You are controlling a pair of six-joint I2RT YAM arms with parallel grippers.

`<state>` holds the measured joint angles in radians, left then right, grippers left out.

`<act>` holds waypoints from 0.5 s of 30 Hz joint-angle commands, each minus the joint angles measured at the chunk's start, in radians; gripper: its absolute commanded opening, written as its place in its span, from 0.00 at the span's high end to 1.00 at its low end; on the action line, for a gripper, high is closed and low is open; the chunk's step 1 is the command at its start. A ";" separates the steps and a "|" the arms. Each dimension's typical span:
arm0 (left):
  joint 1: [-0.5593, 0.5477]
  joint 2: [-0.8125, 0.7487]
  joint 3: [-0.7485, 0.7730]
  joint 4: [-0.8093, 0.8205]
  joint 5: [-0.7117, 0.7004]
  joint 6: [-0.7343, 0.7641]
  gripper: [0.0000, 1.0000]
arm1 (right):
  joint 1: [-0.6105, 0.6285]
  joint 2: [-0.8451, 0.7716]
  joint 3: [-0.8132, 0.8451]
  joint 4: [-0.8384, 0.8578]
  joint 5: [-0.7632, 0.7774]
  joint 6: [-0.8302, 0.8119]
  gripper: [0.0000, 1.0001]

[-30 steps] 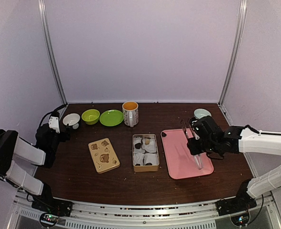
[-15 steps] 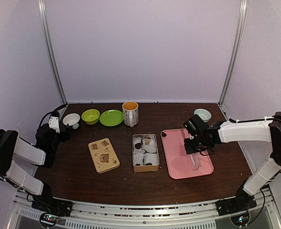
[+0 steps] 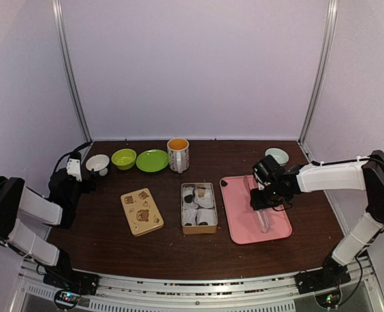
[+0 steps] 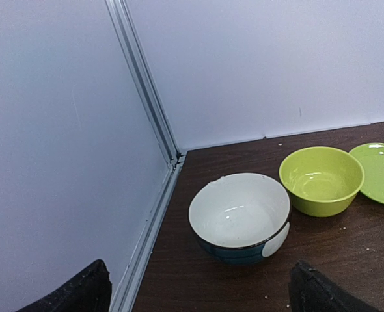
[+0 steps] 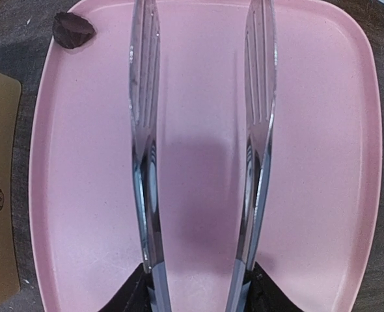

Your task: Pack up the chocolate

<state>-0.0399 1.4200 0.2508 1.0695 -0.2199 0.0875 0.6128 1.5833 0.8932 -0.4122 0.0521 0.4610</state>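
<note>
One dark brown chocolate (image 5: 73, 30) lies at the far left corner of the pink tray (image 5: 322, 162), also seen as a speck (image 3: 224, 182) from above. More chocolate (image 3: 188, 192) sits in white paper cups inside the tan tin (image 3: 199, 228). My right gripper (image 5: 198, 289) is shut on the handle end of the metal tongs (image 5: 142, 130), whose two arms stand apart over the tray with nothing between them. From above, the right gripper (image 3: 262, 200) hangs low over the tray (image 3: 241, 221). My left gripper (image 4: 202, 296) is open at the far left, near a white bowl (image 4: 239, 208).
The bear-printed lid (image 3: 142, 211) lies left of the tin. Along the back stand a white bowl (image 3: 97, 164), a green bowl (image 3: 123, 158), a green plate (image 3: 152, 160), a mug (image 3: 178, 155) and a pale bowl (image 3: 276, 155). Walls enclose three sides.
My right gripper with the tongs has shifted slightly left and down over the pink tray, the forearm swinging back. The left arm has not moved.
</note>
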 commanded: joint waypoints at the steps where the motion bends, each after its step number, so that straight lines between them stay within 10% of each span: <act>1: 0.009 0.007 0.015 0.053 0.012 -0.005 0.02 | -0.008 0.036 0.027 0.025 -0.048 -0.025 0.54; 6: 0.008 0.006 0.016 0.052 0.013 -0.005 0.02 | -0.015 0.070 0.033 0.045 -0.073 -0.034 0.50; 10: 0.008 0.007 0.015 0.053 0.012 -0.005 0.02 | -0.019 0.041 -0.010 0.113 -0.110 -0.039 0.15; 15: 0.009 0.007 0.015 0.052 0.012 -0.004 0.02 | -0.028 0.008 -0.042 0.142 -0.102 -0.032 0.00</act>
<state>-0.0399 1.4200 0.2508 1.0695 -0.2199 0.0875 0.5953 1.6306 0.8768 -0.3187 -0.0490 0.4282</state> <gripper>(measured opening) 0.977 0.965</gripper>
